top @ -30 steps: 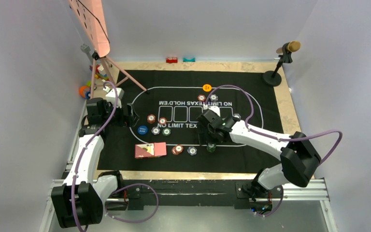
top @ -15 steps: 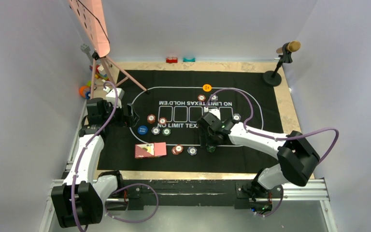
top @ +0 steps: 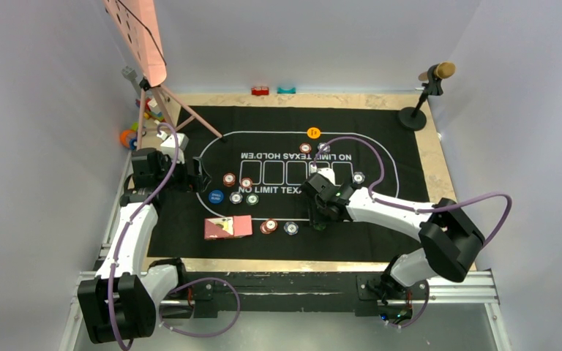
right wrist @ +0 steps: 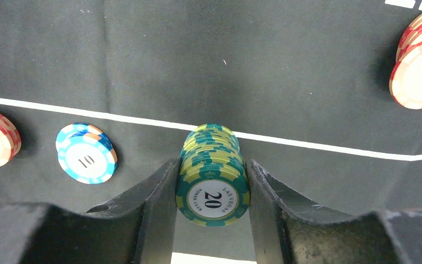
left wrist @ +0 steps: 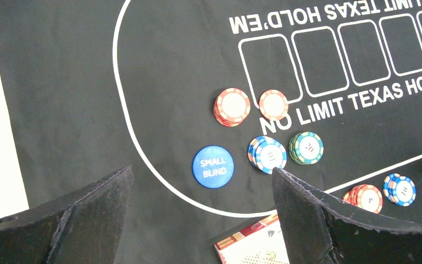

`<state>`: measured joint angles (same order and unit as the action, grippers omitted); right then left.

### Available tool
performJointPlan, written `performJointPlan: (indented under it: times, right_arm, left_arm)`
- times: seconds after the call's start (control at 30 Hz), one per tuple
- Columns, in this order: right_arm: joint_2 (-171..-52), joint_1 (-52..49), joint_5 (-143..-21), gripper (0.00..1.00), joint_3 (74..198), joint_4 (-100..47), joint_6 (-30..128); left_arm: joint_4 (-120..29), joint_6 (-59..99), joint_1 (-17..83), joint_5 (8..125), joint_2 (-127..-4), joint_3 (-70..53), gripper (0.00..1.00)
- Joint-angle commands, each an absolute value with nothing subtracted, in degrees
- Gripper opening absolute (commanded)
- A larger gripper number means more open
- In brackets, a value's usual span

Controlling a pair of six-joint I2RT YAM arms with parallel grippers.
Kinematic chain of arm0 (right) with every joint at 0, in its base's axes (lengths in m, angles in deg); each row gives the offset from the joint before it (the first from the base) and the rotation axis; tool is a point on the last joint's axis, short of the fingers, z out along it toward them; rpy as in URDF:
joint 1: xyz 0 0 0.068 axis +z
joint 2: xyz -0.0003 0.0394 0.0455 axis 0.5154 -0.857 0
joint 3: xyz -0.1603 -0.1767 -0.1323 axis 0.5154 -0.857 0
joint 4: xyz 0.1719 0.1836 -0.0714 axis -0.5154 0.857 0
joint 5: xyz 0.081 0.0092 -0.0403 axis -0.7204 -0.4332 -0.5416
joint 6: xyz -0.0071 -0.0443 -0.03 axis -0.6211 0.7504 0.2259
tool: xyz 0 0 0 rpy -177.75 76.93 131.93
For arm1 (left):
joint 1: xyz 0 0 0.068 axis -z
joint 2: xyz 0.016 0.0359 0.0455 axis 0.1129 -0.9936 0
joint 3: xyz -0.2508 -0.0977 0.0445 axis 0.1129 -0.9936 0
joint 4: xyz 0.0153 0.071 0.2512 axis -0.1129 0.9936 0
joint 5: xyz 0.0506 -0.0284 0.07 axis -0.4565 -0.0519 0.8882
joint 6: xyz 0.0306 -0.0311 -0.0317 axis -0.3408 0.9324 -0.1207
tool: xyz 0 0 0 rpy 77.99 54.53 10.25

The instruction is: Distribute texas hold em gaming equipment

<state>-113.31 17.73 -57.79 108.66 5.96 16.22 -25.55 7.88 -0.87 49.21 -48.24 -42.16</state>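
I count eleven chip stacks (top: 229, 179): one green stack (right wrist: 212, 187) in the jaws of the right gripper (right wrist: 211, 168), ten outside them. Two discs: one blue disc (left wrist: 212, 166), one orange disc (top: 313, 132). One card pile (top: 227, 227).

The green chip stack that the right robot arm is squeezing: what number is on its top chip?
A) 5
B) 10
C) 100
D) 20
D: the top chip of the green chip stack, held between the right fingers, reads 20 in the right wrist view.
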Motion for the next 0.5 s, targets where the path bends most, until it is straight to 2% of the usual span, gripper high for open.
performJointPlan:
  times: [0.0, 0.2, 0.33, 0.47]
  right_arm:
    - [-111.1, 18.1, -56.4, 0.40, 109.6, 6.6, 15.6]
    - [-109.8, 18.1, -57.2, 0.20, 111.1, 8.1, 15.6]
    - [-108.4, 17.4, -55.0, 0.16, 116.0, 11.2, 17.5]
    - [-108.8, 12.4, -53.4, 0.13, 122.5, 12.7, 21.2]
  left_arm:
    - [-27.0, 8.6, -1.1, 48.3, -48.1, -42.3, 1.00]
    - [-27.0, 8.6, -1.0, 48.3, -47.7, -42.5, 1.00]
    - [-27.0, 8.6, -1.1, 48.3, -47.7, -42.5, 1.00]
    - [-27.1, 8.6, -1.0, 48.2, -47.7, -42.5, 1.00]
